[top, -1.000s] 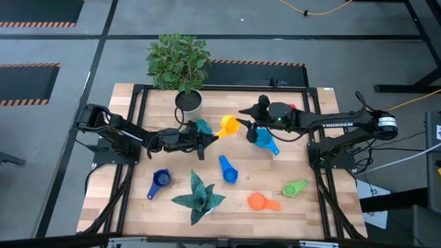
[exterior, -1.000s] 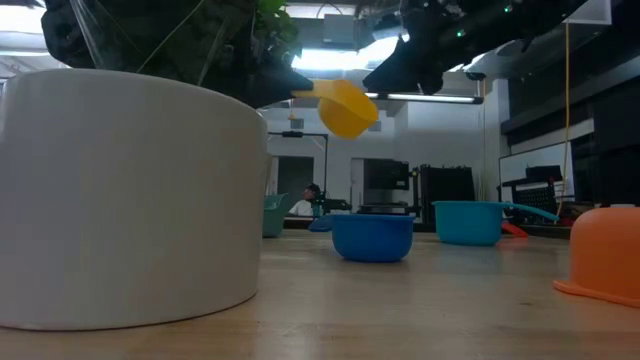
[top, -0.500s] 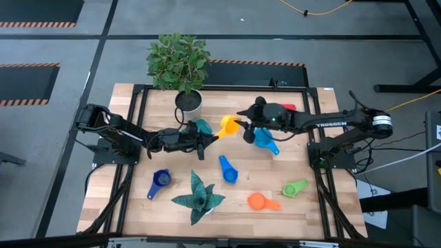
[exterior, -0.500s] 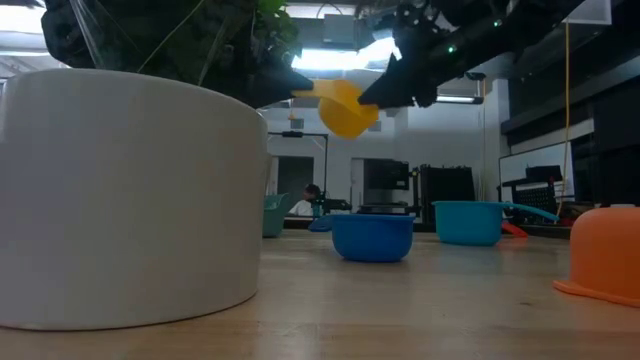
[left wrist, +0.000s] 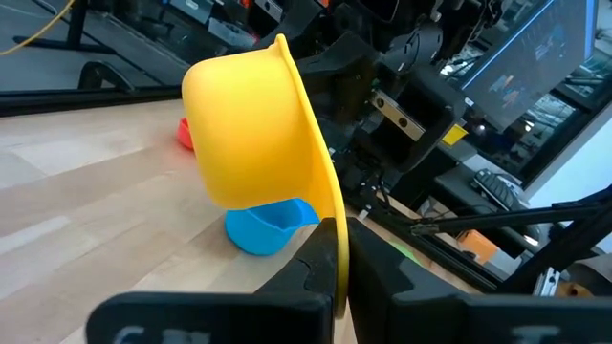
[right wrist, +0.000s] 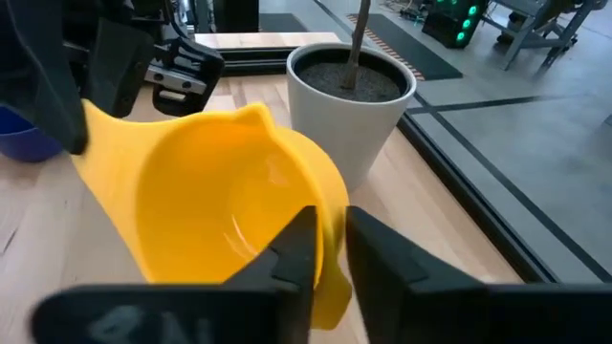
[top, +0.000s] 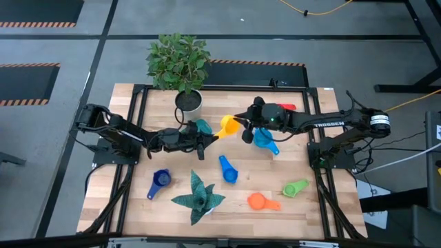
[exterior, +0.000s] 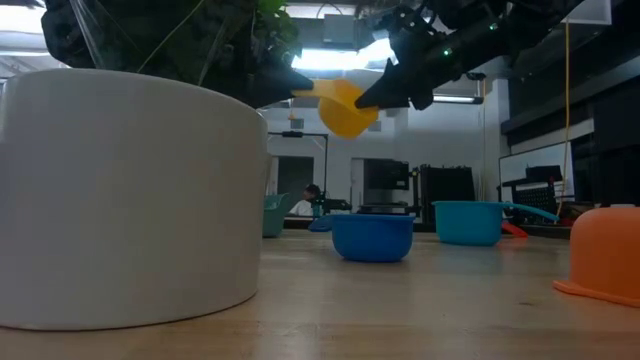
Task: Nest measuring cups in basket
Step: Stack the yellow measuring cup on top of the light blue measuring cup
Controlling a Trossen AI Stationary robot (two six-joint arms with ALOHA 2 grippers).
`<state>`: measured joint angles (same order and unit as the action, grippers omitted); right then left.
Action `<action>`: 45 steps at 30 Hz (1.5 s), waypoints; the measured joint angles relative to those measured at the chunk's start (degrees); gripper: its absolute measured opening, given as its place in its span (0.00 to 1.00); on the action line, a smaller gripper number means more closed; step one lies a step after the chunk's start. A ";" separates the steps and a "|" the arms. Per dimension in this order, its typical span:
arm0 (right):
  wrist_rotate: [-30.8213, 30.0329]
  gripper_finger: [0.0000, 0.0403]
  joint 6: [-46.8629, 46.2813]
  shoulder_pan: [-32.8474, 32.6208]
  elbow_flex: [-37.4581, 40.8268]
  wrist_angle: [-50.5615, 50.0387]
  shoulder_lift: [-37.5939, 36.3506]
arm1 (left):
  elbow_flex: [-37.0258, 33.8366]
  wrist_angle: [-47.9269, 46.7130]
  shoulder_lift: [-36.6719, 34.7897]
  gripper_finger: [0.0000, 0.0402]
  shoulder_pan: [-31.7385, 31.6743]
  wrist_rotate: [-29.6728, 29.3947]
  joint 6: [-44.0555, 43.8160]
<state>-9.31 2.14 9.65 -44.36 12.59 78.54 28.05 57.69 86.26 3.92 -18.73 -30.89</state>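
Handing the yellow cup across, mid-air

My left gripper (top: 211,137) jaws pinch the yellow cup's (top: 227,126) handle above the desk (top: 275,165); right gripper (top: 242,125) jaws narrow onto its rim, so it can take it over.

- The left pincer (left wrist: 337,272) grips the yellow cup (left wrist: 253,134) by its handle, held above the counter (left wrist: 86,182).
- A light blue cup (left wrist: 268,225) sits beyond it.
- Something red (left wrist: 184,134) peeks out behind.
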 joint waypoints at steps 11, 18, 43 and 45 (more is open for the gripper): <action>0.38 0.08 1.17 0.00 0.00 -0.08 0.00 | -0.02 0.03 0.00 0.02 0.02 -0.01 0.01; 0.55 0.08 3.12 0.00 0.00 -0.38 -0.04 | -0.02 0.03 0.00 0.12 0.04 -0.06 -0.01; 2.65 0.08 17.97 2.89 -23.29 -60.41 -7.15 | -0.01 -0.24 0.00 0.25 0.02 -0.06 -0.42; 4.75 0.08 20.29 4.10 -25.69 -65.50 -7.13 | -0.02 -0.24 0.00 0.25 0.01 -0.06 -0.42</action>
<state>-4.56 22.43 13.75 -70.05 -52.91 71.42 28.03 57.45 86.26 3.93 -18.79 -31.31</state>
